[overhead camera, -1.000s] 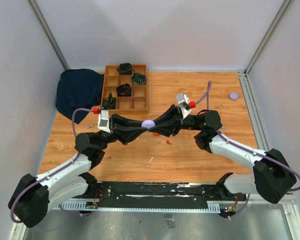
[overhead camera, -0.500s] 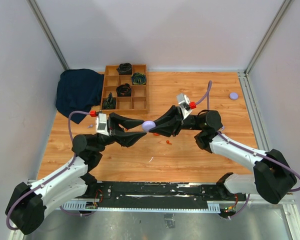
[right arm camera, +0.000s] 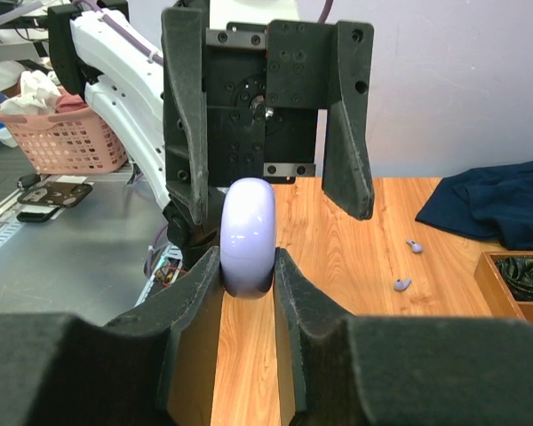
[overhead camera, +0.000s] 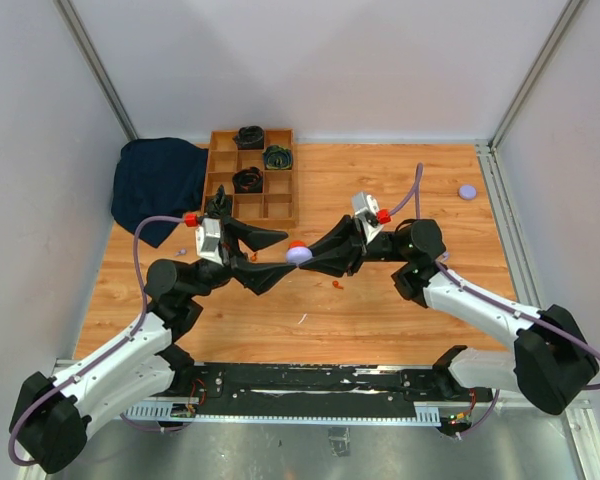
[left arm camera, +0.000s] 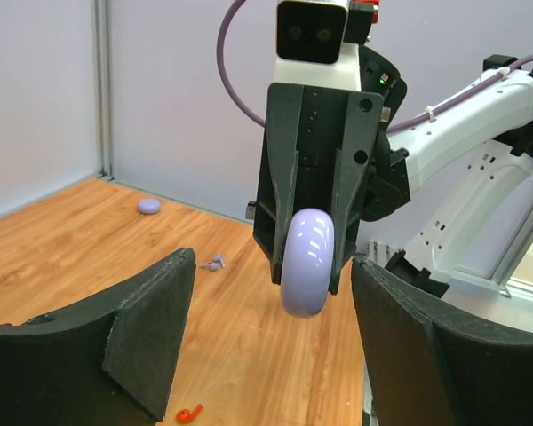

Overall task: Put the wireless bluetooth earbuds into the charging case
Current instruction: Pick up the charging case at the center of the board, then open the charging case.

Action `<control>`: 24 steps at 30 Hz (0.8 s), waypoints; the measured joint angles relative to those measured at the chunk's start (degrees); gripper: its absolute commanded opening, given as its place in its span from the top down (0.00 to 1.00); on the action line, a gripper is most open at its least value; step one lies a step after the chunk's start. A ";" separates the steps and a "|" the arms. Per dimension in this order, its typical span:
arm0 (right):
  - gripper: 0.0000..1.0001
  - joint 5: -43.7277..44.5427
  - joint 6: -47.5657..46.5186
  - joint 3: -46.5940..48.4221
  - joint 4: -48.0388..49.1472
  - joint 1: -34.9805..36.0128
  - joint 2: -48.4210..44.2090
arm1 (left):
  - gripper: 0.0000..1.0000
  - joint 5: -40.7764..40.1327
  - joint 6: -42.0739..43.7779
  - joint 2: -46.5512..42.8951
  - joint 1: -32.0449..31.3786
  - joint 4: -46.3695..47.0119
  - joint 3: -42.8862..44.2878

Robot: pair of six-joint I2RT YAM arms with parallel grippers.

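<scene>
Charging case (right arm camera: 246, 232) glossy smooth plastic; table (overhead camera: 400, 180) matt wood grain; cloth (overhead camera: 155, 185) matt.

Wooden worktop (overhead camera: 380, 310) boxed in by plain white walls (overhead camera: 320, 60)
Walls rise at its left, far and right edges, with slanting metal posts (overhead camera: 95, 65) at both far corners, under soft, even light. A dark blue cloth (overhead camera: 155, 185) lies bunched at the far left corner, just beside a divided wooden tray (overhead camera: 278, 207). A black rail (overhead camera: 320, 385) lines the near edge, and a pink basket (right arm camera: 67, 138) stands beyond the worktop
</scene>
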 measured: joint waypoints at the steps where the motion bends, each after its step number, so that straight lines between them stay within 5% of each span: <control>1: 0.88 -0.04 -0.50 0.02 -0.70 0.00 -0.11 | 0.23 -0.02 0.04 0.07 0.02 -0.46 0.39; 24: 0.88 0.09 -6.21 0.11 -7.32 -0.04 -1.60 | 0.21 -1.68 1.92 3.02 0.00 -13.18 7.19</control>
